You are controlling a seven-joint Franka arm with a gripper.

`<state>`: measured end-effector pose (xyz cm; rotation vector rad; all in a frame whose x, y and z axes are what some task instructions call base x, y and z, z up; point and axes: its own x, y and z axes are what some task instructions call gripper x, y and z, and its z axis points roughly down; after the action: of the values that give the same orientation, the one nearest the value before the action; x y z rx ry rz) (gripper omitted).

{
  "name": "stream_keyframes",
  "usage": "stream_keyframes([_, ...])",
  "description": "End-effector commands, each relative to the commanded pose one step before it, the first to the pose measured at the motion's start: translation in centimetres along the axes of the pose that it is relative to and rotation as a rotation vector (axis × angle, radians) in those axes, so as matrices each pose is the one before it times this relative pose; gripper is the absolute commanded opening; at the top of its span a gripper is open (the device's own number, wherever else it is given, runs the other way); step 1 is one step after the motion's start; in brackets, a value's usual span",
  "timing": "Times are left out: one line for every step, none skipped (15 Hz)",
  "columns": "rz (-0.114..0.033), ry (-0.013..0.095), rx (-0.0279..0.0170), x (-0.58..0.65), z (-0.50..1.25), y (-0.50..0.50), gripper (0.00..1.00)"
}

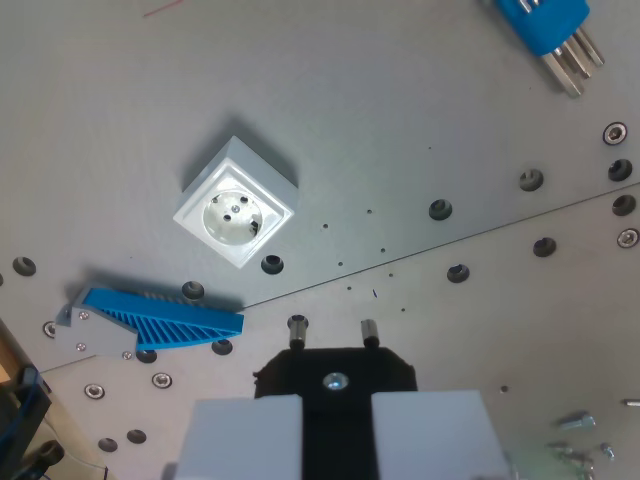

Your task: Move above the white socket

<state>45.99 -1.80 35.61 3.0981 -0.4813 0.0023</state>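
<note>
In the wrist view we look straight down onto a flat grey metal work plate [400, 120] dotted with bolt holes and screw heads, with a thin seam running diagonally from lower left to upper right.

The square white plastic wall socket [236, 202] sits on the plate in the upper left part of the view, turned like a diamond. We see its round recessed face with two pin holes, facing up. It lies well up and toward the wrist view's left from the gripper, not beneath it.

Below the socket, near the left edge, we see a blue ribbed plastic wedge [165, 319] resting on a small grey bracket [78, 322]. The wedge points toward the wrist view's right and lies just below the socket without touching it.

In the top right corner a blue plastic plug with silver metal pins [552, 30] is partly cut off by the frame edge, well apart from the socket.

At the bottom centre we see the gripper [336, 435]: two pale grey blocky fingers [245, 440] side by side, with a black plug held between them, its body with a silver screw and its two metal pins pointing up the view. The black plug is visible between the fingers, and their bases lie beyond the bottom edge, with the fingers parted by the width of the plug they grip

A few loose silver screws [582, 440] lie in the bottom right corner
</note>
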Motion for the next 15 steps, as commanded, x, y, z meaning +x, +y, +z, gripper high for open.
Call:
stream_keyframes([0.0006,0.0002,-0.0002,-0.008,-0.001,0.02,0.0])
stream_keyframes([0.0004,-0.0002,-0.00001,0.0,0.0,0.0,0.0])
stream_keyframes([0.0,0.0004,0.00007,-0.001,0.002,0.0,0.0])
stream_keyframes([-0.0015,0.0004,0.0001,-0.002,0.006,-0.002,0.0])
stream_keyframes([-0.0024,0.0,-0.00004,-0.005,0.014,-0.003,0.0])
stream_keyframes([-0.0038,-0.0001,0.00001,-0.008,0.024,-0.006,0.0])
stream_keyframes([-0.0047,0.0001,0.00008,-0.013,0.038,-0.01,0.0])
stream_keyframes([-0.0064,0.0002,0.00003,-0.019,0.055,-0.014,0.0])
stream_keyframes([-0.0079,0.0007,0.00021,-0.026,0.076,-0.02,0.0])
stream_keyframes([-0.008,0.0018,0.00052,-0.035,0.099,-0.025,0.0])
stream_keyframes([-0.0097,0.0033,0.0008,-0.044,0.122,-0.032,0.0])
stream_keyframes([-0.0094,0.0043,0.00113,-0.056,0.147,-0.038,0.0])
stream_keyframes([-0.0119,0.0043,0.00105,-0.068,0.174,-0.045,0.0])
stream_keyframes([-0.0098,0.0047,0.00119,-0.066,0.16,-0.039,0.0])
stream_keyframes([-0.0126,0.0052,0.00131,-0.077,0.19,-0.043,0.0])
